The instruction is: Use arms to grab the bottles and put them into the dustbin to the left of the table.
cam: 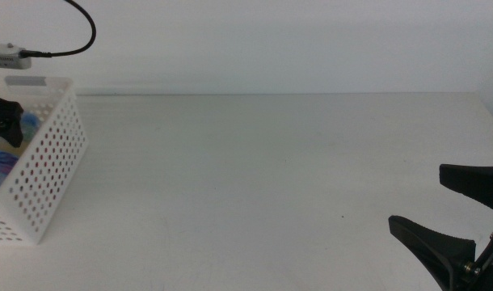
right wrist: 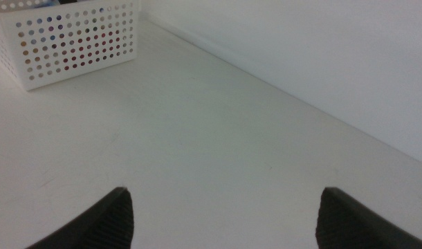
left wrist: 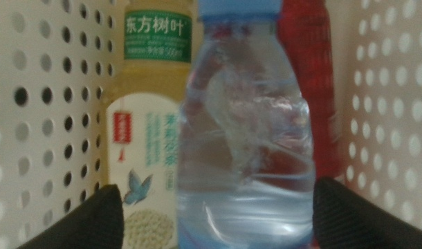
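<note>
The white perforated dustbin (cam: 52,162) stands at the table's left edge. My left gripper (cam: 4,117) hangs inside it. In the left wrist view its jaws are open on either side of the blue-capped water bottle (left wrist: 245,138), with a gap on the side of the yellow bottle. The yellow-liquid bottle (left wrist: 149,117) with a green band and the red can (left wrist: 315,69) lie behind the water bottle, between the dustbin walls (left wrist: 38,104). My right gripper (cam: 416,198) waits open and empty at the lower right of the table (cam: 254,178).
A black cable (cam: 81,24) loops above the dustbin at the far left. The right wrist view shows the dustbin (right wrist: 72,41) far off across bare white tabletop (right wrist: 218,138), with a white wall behind the table.
</note>
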